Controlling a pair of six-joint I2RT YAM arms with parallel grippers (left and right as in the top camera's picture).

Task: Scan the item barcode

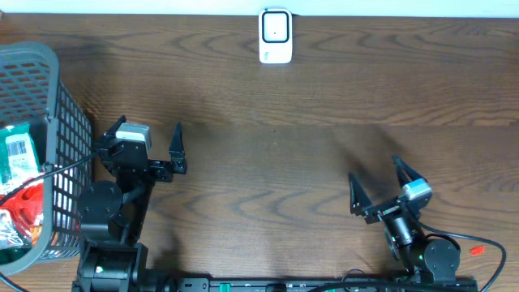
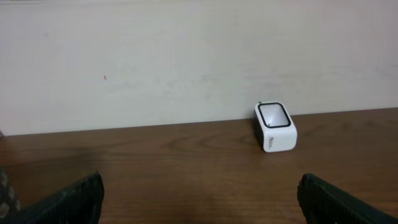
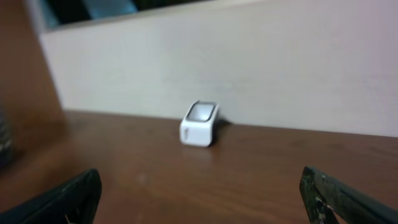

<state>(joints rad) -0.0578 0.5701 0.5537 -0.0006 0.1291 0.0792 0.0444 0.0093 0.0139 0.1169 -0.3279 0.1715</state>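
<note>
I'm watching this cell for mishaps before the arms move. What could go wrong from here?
1. The packets lie crowded inside the basket. The open left gripper beside it may catch the mesh wall or grab two at once.
2. The scanner is small and stands by the back wall, so a carried packet could knock it.
3. I can't make out a barcode yet, so it may end up facing away from the scanner.

Left tool (image 1: 148, 125) and right tool (image 1: 374, 168) stand wide open, facing the scanner (image 1: 275, 36)
</note>
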